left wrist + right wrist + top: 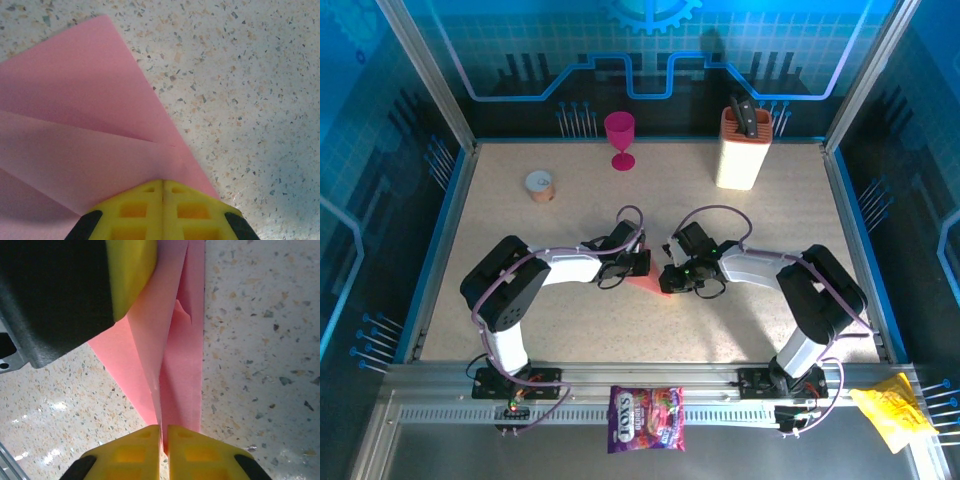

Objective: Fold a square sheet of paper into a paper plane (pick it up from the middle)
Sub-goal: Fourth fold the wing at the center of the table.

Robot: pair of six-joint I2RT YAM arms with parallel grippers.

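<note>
The salmon-pink sheet of paper (643, 284) lies partly folded on the speckled table between my two grippers. In the left wrist view the paper (75, 125) shows flat layers with creases running to a point. My left gripper (162, 182) is shut, its yellow tips resting on top of the paper; from above, this left gripper (640, 264) sits at the paper's left edge. My right gripper (164, 427) is closing on a raised fold of the paper (185, 365), which runs up from the narrow gap between its fingers. The right gripper (668, 280) is at the paper's right side.
A magenta goblet (620, 135) and a cream knife block (742, 148) stand at the back. A small tape roll (540, 185) sits back left. A purple candy bag (646, 418) and a yellow wrapper (892, 408) lie on the near rail.
</note>
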